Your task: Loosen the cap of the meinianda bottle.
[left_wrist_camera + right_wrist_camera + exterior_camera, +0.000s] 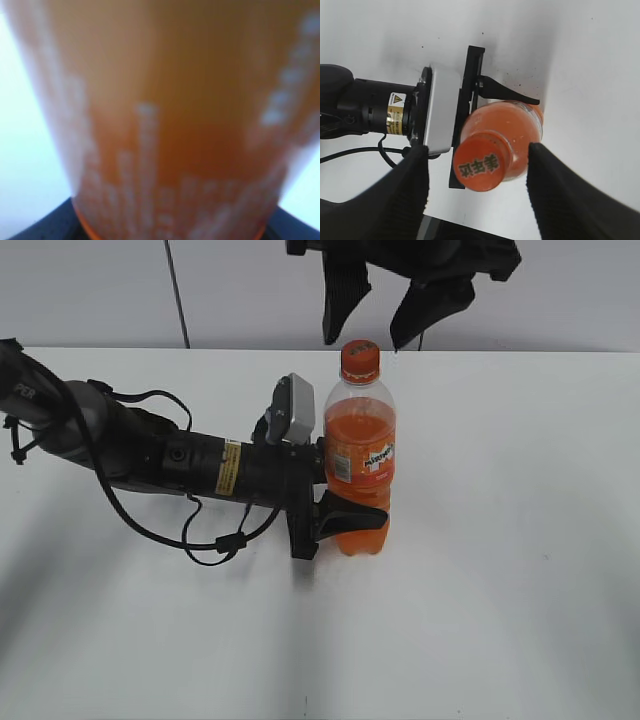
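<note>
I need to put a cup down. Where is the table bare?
Bare: the table right of the meinianda bottle, and the front strip below the left gripper. Crowded: left of the bottle, where arm and cable lie.

We see a plain white table (520, 620) filling most of the exterior view, its matte top bright and evenly lit, with soft grey shadows near the left edge. Behind its far edge stands a pale grey wall (90, 290), split by one thin dark vertical seam (177, 290).
</note>
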Action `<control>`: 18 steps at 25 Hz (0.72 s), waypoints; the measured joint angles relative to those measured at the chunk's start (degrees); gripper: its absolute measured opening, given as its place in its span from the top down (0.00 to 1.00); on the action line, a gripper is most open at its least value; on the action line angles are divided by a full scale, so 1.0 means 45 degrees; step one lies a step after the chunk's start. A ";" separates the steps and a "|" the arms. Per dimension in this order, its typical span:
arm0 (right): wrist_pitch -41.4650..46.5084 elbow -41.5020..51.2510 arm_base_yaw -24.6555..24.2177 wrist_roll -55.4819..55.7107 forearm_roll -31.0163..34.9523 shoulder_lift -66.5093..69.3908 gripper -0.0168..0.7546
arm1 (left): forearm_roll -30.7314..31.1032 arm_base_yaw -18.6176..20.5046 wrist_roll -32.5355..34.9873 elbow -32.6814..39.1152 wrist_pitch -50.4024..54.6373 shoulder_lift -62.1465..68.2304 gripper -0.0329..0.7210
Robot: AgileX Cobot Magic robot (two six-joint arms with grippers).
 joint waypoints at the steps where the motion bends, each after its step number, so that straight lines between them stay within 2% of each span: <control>1: 0.0000 0.0011 0.0000 0.0000 0.0000 0.0037 0.38 | 0.0000 0.0000 0.0000 0.0000 0.0000 0.0000 0.43; 18: -0.0011 0.0011 0.0000 0.0032 -0.0145 0.0360 0.38 | 0.0000 0.0000 0.0000 0.0000 0.0000 0.0000 0.43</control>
